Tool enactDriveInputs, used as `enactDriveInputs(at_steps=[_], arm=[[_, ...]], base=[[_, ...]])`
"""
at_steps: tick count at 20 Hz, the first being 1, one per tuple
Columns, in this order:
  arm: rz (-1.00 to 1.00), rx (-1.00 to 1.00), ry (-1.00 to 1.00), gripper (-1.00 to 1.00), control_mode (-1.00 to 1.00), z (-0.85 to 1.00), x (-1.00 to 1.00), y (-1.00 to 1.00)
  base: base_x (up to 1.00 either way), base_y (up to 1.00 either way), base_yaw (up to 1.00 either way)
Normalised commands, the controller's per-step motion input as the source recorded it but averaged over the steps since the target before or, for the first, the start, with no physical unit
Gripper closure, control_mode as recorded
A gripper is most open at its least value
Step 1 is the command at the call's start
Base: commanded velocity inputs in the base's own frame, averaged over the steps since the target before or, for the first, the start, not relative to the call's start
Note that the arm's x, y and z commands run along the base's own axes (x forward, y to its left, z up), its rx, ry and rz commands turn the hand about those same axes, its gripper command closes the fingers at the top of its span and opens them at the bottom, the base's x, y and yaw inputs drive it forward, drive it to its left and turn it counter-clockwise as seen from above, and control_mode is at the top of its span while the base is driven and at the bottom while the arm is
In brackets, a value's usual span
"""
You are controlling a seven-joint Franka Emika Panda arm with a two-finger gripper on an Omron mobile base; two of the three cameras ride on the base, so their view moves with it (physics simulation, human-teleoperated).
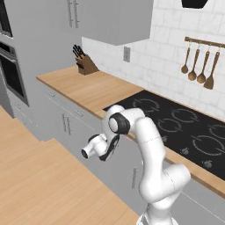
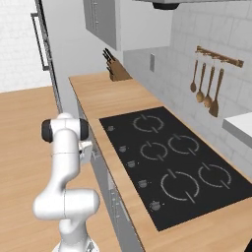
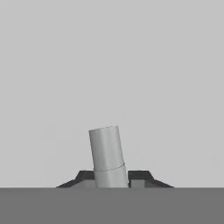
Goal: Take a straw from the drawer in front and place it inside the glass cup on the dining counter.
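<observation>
Gripper (image 3: 112, 178) fingers flank a slim metal bar handle (image 3: 107, 155), slightly tilted.

- gripper (image 3: 112, 181) jammed against cabinet front (image 1: 127, 169); handle bar (image 3: 107, 155) sits between the fingers
- worktop edge (image 1: 94, 112) overhangs just above the hand
- open floor (image 1: 39, 184) behind, clear to back out

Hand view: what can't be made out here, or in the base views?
- Hand view: the gripper straddles a grey bar; its tips are cut off by the bottom edge, so contact is unclear.
- Left base view: the wrist hides the fingertips.
- Right base view: the arm covers the hand.
</observation>
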Motion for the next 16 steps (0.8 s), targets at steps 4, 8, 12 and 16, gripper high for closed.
enactDriveInputs(at_steps=[4, 8, 12, 16], arm=[[0.0, 0.06, 0.0, 1.0, -1.0, 0.0, -0.66, 0.9], [0.01, 0.05, 0.0, 1.0, -1.0, 0.0, -0.69, 1.0], [0.02, 0.03, 0.02, 1.0, -1.0, 0.0, -0.64, 1.0], [0.02, 0.04, 0.05, 1.0, -1.0, 0.0, -0.59, 1.0]], base=[[0.0, 0.0, 0.0], [0.0, 0.0, 0.0], [0.0, 0.0, 0.0], [0.0, 0.0, 0.0]])
